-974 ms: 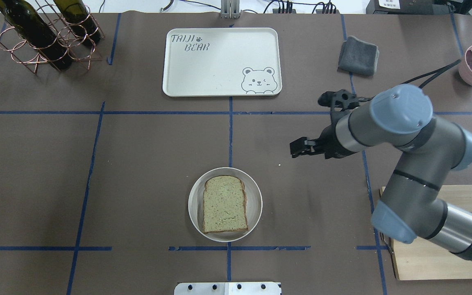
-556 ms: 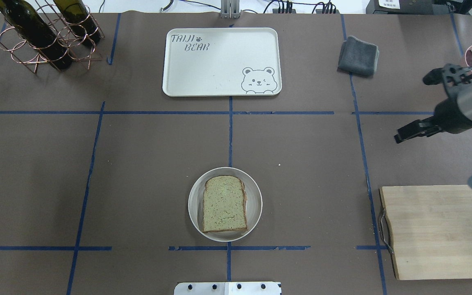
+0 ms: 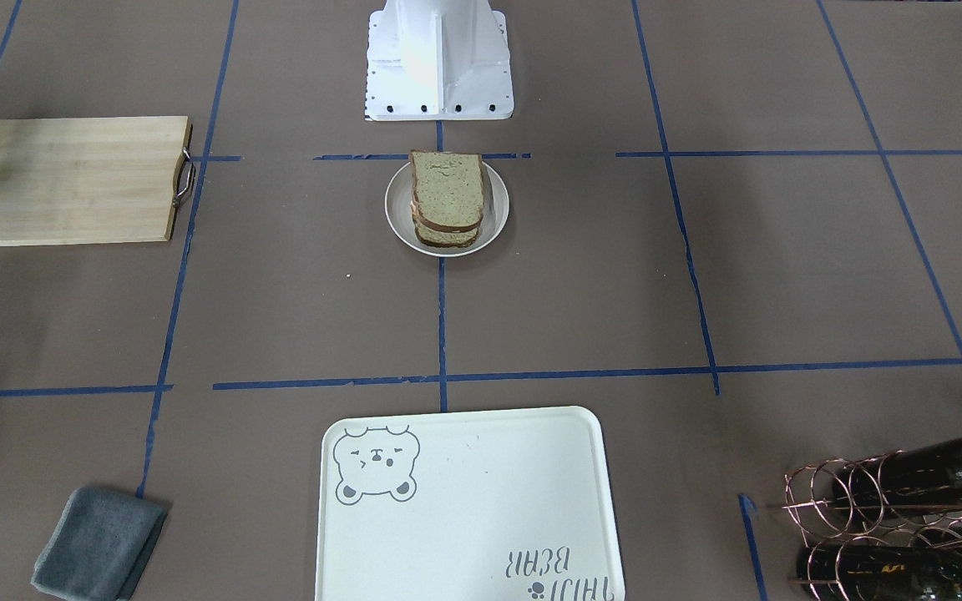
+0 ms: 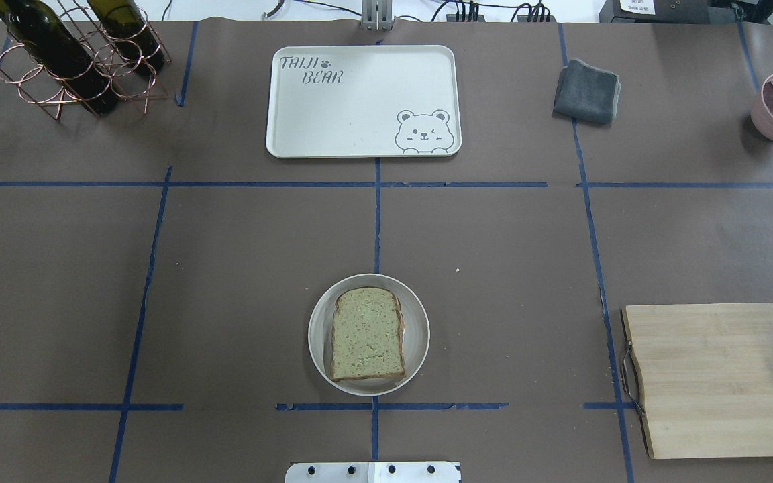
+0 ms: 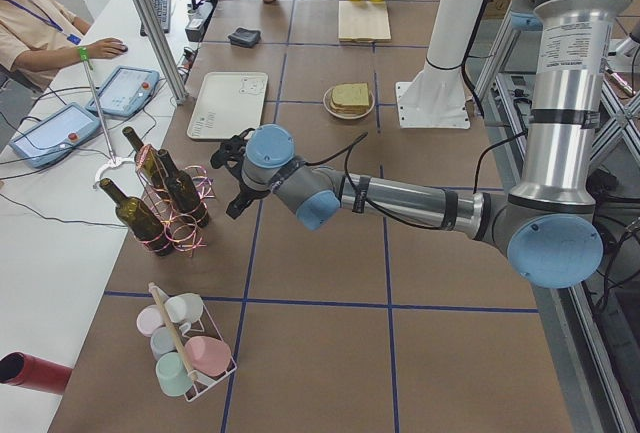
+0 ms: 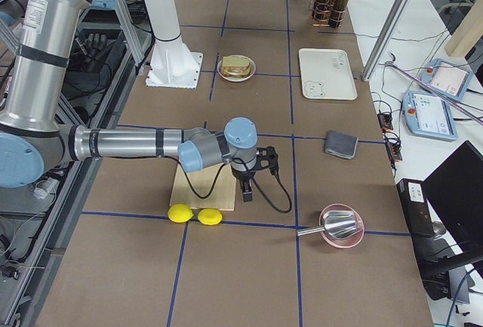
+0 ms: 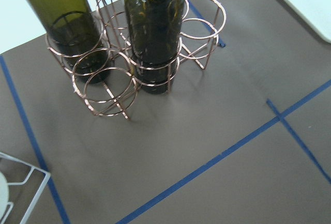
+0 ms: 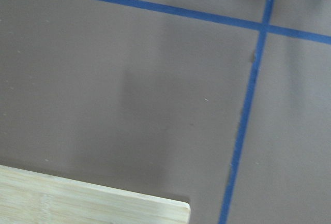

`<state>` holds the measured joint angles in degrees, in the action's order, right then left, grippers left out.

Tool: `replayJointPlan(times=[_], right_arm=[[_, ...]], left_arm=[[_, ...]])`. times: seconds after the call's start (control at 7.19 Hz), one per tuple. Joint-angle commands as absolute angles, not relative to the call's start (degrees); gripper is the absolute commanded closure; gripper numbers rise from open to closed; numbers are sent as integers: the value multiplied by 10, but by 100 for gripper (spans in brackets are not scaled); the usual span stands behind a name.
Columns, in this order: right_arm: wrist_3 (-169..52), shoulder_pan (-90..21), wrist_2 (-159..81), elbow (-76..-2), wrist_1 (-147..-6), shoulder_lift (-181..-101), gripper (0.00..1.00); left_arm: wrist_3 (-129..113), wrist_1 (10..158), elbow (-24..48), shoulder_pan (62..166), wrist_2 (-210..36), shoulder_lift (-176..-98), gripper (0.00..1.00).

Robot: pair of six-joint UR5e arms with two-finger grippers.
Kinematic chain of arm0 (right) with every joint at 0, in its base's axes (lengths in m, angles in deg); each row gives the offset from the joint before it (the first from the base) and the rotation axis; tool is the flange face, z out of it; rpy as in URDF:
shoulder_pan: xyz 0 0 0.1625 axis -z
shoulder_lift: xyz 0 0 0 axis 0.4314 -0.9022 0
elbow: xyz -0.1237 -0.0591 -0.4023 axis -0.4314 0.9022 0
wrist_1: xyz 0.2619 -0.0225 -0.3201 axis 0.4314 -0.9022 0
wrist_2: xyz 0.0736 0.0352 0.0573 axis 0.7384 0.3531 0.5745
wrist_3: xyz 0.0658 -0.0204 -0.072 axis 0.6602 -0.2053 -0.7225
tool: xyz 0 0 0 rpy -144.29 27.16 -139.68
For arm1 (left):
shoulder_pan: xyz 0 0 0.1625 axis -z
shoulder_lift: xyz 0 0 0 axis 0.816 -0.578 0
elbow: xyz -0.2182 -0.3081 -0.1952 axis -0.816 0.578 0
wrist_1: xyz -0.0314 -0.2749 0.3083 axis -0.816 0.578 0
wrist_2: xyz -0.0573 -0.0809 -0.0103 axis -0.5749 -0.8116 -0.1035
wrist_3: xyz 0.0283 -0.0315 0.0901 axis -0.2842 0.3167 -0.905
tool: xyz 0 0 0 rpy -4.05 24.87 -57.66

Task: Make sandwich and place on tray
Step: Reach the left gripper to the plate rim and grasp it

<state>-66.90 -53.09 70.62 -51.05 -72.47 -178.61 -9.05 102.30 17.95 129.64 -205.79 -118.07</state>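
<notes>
You find the sandwich (image 4: 368, 333) stacked on the round plate (image 4: 420, 315) at the middle of the desk's robot-side edge. It is well apart from the tray (image 4: 359, 121), which lies at the middle of the opposite edge. The left tool (image 5: 238, 193) hangs above the desk near the bottle rack (image 5: 172, 208) toward the left end. The right tool (image 6: 247, 191) hangs just beside the cutting board (image 6: 192, 193) toward the right end. You cannot tell how far either tool is open, but neither holds anything.
</notes>
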Motion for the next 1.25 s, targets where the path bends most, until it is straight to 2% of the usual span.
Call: replayJointPlan(times=[0.0, 0.28, 0.56, 0.7, 0.97, 1.11], right_arm=[[-745, -593, 703, -474, -726, -1807, 0], [-745, -596, 680, -472, -726, -1809, 0], [-744, -600, 680, -479, -750, -1797, 0], [-743, -601, 678, -480, -774, -1787, 0], [-745, -601, 678, -479, -772, -1788, 0], [-747, -601, 678, -479, -771, -1788, 0]], left_arm=[[133, 1067, 256, 1140, -1964, -1172, 0], [333, 1067, 306, 993, -1839, -1177, 0], [495, 1050, 311, 870, -1735, -1215, 0], [572, 987, 308, 819, -1688, -1266, 6], [642, 952, 256, 761, -1631, -1337, 46], [648, 952, 229, 757, -1631, -1366, 47]])
